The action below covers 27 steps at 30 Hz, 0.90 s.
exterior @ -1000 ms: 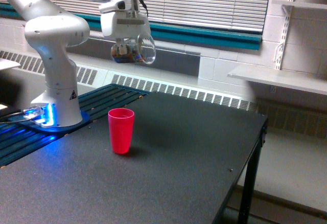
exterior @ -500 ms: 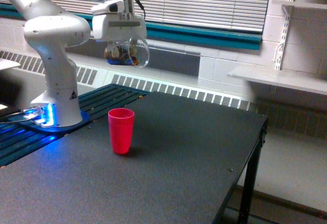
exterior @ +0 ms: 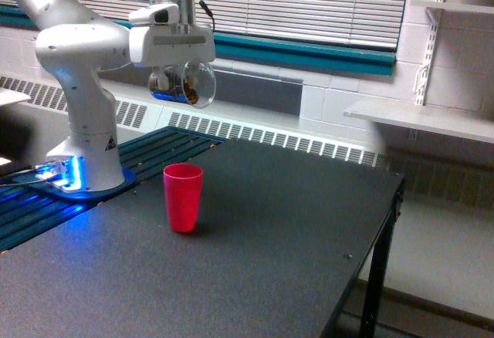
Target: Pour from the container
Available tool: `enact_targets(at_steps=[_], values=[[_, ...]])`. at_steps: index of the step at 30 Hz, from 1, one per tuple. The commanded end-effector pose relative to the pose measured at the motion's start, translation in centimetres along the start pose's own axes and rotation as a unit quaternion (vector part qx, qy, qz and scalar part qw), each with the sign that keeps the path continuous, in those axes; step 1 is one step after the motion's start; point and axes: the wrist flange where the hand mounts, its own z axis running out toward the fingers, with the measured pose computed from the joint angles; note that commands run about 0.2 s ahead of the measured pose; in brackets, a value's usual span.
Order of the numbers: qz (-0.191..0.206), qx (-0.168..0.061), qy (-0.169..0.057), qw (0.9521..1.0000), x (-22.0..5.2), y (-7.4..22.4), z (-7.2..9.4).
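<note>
One clear cup (exterior: 184, 85) hangs in the air, high above the dark table (exterior: 255, 230), and it is tipped on its side with its round mouth turned toward the exterior view's right. Brown bits show through its wall, lying toward the round mouth. The gripper (exterior: 176, 76) of the white arm (exterior: 81, 52) comes down from above and is clamped on this cup, with the fingers on both sides of it; the fingertips themselves are hard to see behind the clear wall. Below the cup, a little toward the exterior view's right of its closed end, a red cup (exterior: 184, 197) stands upright on the table with its opening up. The two cups are well apart in height. The base of the arm stands at the exterior view's left on a slatted surface (exterior: 158, 149), where a blue light (exterior: 65, 172) glows. Behind are window blinds (exterior: 309, 2), a wall heater grille (exterior: 270, 137) and a white shelf (exterior: 421, 118) at the exterior view's right.
</note>
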Motion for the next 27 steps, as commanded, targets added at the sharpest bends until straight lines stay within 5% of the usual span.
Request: enact_targets(at_steps=[1, 27], values=[[0.014, -0.016, -0.013, 0.9997, -0.55, 0.91, 1.18], [0.047, -0.030, -0.050, 0.9972, -0.56, 1.82, 1.85]])
